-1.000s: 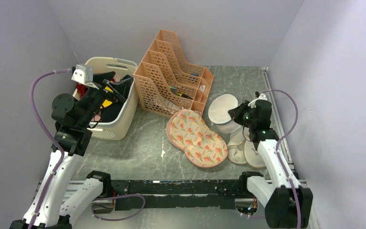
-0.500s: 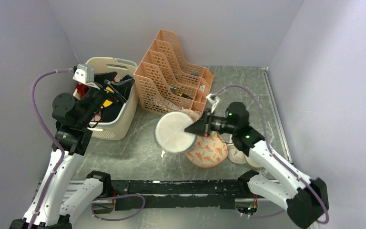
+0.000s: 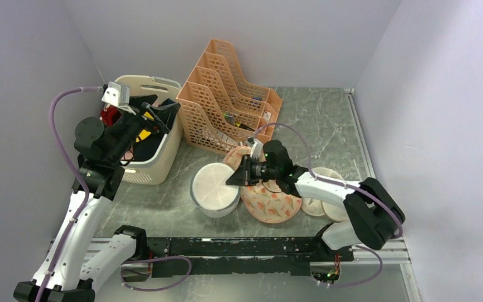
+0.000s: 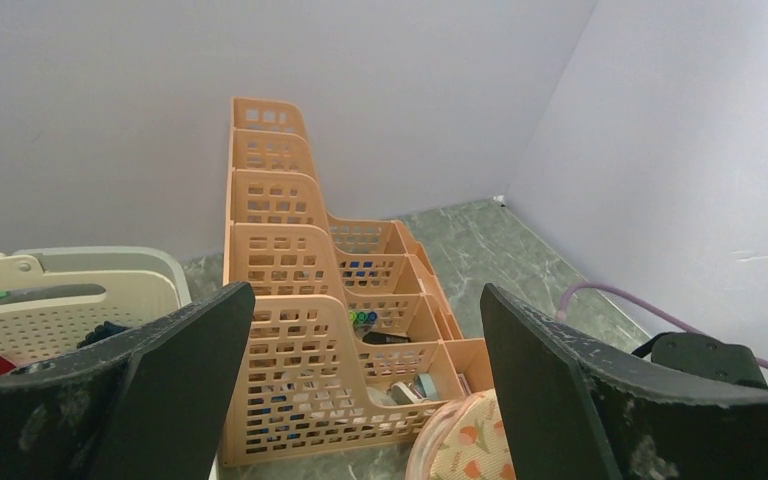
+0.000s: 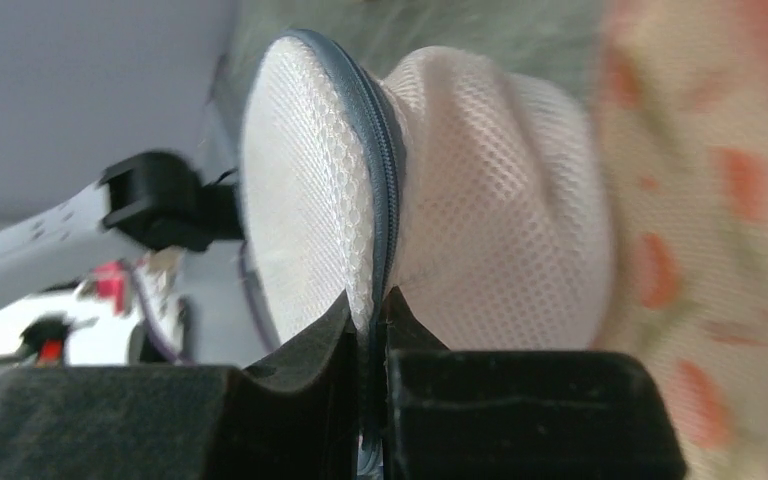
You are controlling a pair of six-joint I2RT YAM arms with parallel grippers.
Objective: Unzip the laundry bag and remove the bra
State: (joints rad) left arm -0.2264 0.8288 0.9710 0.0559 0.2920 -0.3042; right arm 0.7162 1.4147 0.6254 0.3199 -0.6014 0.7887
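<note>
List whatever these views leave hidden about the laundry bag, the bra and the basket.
- The bra: top view, partly covered by the right arm; the mesh of the laundry bag shows nothing clear inside.
- Zip pull: right wrist view, hidden where the right end effector is shut on the seam.
- Basket contents: top view, mostly covered by the left arm.
- Printed pad: right wrist view, blurred.
</note>
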